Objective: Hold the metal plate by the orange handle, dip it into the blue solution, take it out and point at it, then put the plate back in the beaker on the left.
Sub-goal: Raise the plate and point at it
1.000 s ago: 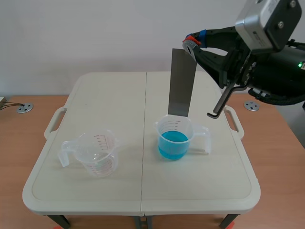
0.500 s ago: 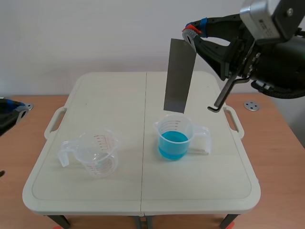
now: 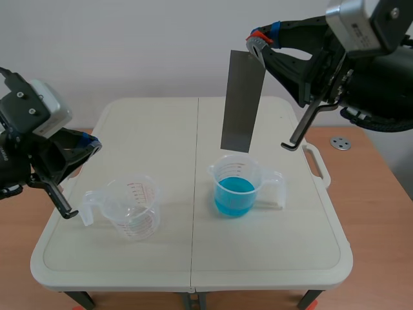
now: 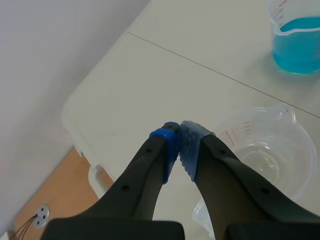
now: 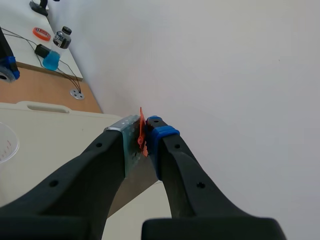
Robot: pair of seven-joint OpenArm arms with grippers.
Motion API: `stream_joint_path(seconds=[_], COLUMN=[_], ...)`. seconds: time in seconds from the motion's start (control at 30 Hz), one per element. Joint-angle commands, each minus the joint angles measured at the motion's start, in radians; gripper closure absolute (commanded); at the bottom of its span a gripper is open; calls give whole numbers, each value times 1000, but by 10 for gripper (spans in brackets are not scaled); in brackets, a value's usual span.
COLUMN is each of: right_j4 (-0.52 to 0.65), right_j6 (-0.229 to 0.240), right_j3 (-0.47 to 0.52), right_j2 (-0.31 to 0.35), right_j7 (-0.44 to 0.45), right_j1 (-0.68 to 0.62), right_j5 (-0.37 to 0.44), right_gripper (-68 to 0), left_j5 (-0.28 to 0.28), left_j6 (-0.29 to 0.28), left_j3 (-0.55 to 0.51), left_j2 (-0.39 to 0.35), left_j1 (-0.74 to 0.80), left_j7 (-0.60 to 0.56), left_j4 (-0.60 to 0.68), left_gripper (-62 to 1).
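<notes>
Where R gripper (image 5: 142,137) clamps, handle (image 5: 141,126) half-hidden

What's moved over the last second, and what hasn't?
The right claw, shut on the orange handle, barely moved; the flat grey metal plate still hangs above the clear beaker of blue solution. The left arm came in from the left, and its shut left claw is now near the empty clear plastic beaker. Both beakers stayed put on the white table.
</notes>
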Motion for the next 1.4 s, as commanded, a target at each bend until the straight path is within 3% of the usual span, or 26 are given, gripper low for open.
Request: stream_joint_path(seconds=[0.0,0.17,0.4,0.9,1.37], right_j4=[25,25,25,25,25], right_j6=[6,6,6,6,6], right_j3=[14,14,14,14,14], right_j2=[5,5,5,5,5], right_j7=[14,14,14,11,7], right_j1=[13,13,13,13,13], right_j5=[22,22,22,22,22], right_gripper=[-13,-13,-13,-13,-13], left_j5=[8,25,98,119,127], left_j6=[6,6,6,-3,-130], left_j3=[16,103,200,334,388], left_j2=[8,32,91,160,231], left_j1=[-35,-137,-253,-403,-463], left_j7=[-12,-13,-18,-19,-16], left_j4=[-11,-92,-198,-291,-307], left_gripper=[-23,-23,-23,-23,-23])
